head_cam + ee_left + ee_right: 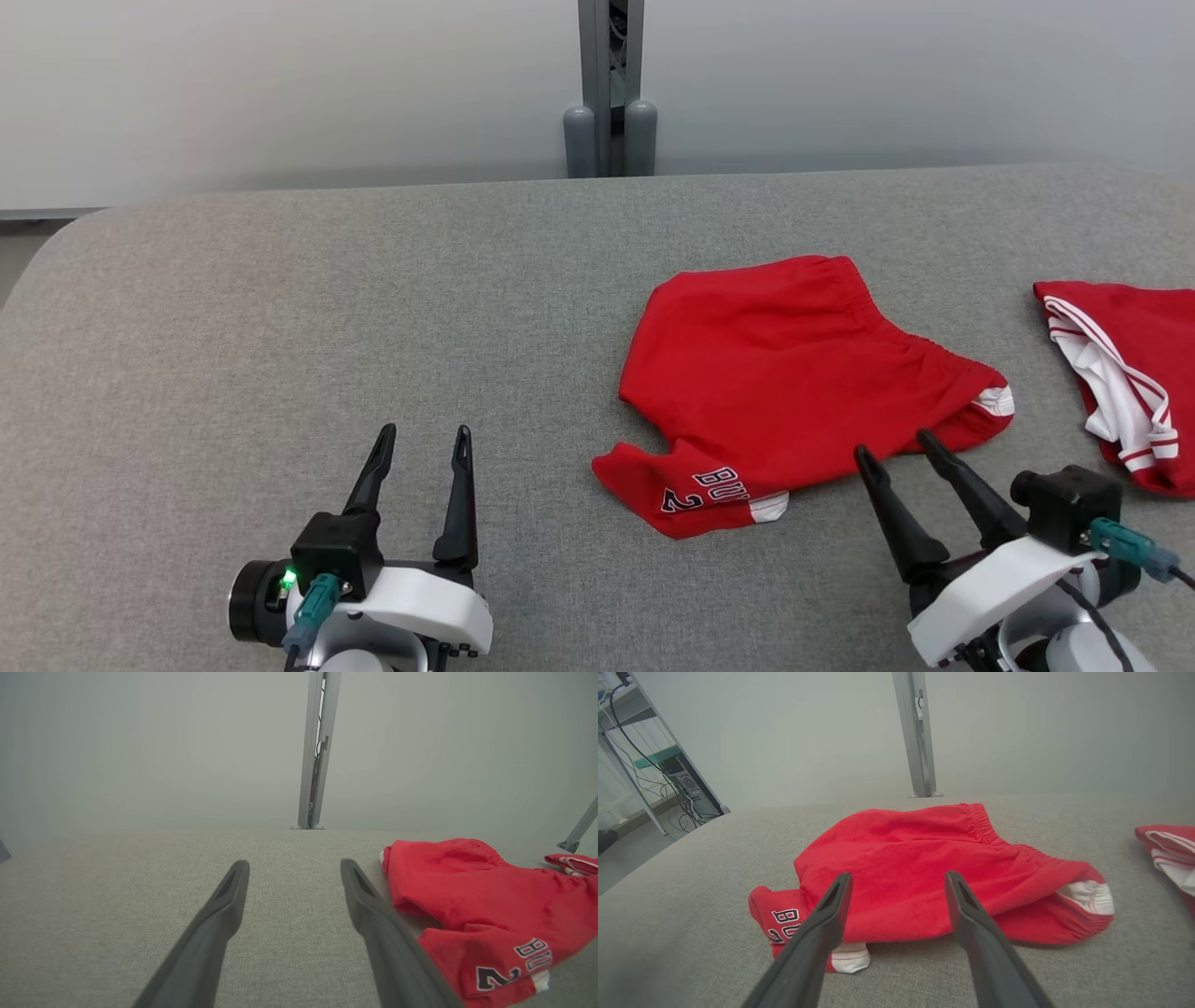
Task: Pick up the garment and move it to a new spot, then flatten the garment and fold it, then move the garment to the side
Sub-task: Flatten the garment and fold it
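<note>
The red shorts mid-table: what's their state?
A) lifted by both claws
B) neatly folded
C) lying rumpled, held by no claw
C: the red shorts lie rumpled on the grey table, the right gripper open near their front edge and the left gripper open off to the side.

Bright even light, soft shadows, wrist views slightly hazy

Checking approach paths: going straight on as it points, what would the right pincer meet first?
Can't be told: the right pincer points the red shorts' way, though its height is unclear, so it might meet them or pass over them.
</note>
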Tool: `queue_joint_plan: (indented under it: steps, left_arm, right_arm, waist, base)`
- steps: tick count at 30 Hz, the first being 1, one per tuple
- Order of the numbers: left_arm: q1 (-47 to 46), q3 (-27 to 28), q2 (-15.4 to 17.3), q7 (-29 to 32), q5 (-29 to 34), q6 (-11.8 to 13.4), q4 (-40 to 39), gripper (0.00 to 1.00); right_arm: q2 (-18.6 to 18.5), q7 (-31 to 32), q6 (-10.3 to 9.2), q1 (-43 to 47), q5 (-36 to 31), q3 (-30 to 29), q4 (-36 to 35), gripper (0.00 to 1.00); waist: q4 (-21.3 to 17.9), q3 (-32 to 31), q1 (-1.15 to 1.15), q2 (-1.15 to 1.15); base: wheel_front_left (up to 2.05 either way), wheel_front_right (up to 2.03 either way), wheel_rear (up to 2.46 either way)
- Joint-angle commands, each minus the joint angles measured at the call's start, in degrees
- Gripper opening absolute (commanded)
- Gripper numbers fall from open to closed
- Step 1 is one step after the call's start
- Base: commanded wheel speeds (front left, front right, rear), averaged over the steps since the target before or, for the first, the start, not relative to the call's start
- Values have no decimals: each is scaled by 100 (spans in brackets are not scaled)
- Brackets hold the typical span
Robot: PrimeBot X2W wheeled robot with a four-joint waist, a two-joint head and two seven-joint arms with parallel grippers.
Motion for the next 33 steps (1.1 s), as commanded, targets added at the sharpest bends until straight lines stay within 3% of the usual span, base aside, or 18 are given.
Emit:
queue_joint_plan:
  steps: [1,12,32,33]
  left_arm:
    - [-27,17,23,-12,9,-24,-7,100]
    - [-120,-88,23,-12,6,-19,20,100]
    - [-200,-198,22,-12,-40,23,-27,100]
    - [-210,-204,23,-12,-40,29,-27,100]
  right_arm:
    - [-38,55,4,57,12,61,-70,100]
    - [-72,739,4,198,288,595,119,100]
    - [14,396,4,-505,241,630,1352,100]
    - [17,400,4,-539,267,686,1381,46]
  waist:
    - [14,13,0,0]
    - [343,166,0,0]
    - [811,414,0,0]
    - [817,421,0,0]
  base:
    - [0,0,0]
    - [0,0,0]
    - [0,0,0]
    - [0,0,0]
